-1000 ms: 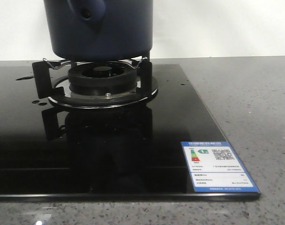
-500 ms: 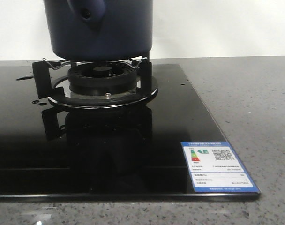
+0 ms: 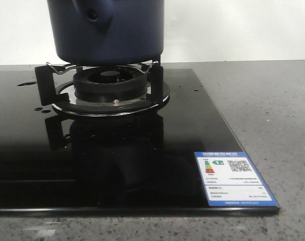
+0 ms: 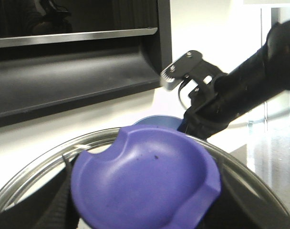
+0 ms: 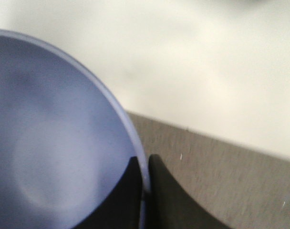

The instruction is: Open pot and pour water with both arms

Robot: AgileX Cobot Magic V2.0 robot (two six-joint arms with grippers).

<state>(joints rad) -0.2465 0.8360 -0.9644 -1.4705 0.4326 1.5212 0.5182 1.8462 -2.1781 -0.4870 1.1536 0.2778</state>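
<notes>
The dark navy pot stands on the burner stand, its knob with a small hole facing the camera. Its top is cut off, and no gripper shows in the front view. In the left wrist view my left gripper is shut on the purple-blue knob of a glass lid, held up in the air. My right gripper is shut on the rim of a periwinkle-blue bowl, one finger inside and one outside. The right arm shows beyond the lid.
The burner sits on a black glass cooktop with a blue and white label at its front right corner. Grey speckled counter lies to the right and shows under the bowl. A dark range hood hangs above.
The pot and burner have not moved. The dark reflection in the cooktop glass near the front edge has changed shape and spread to the right.
</notes>
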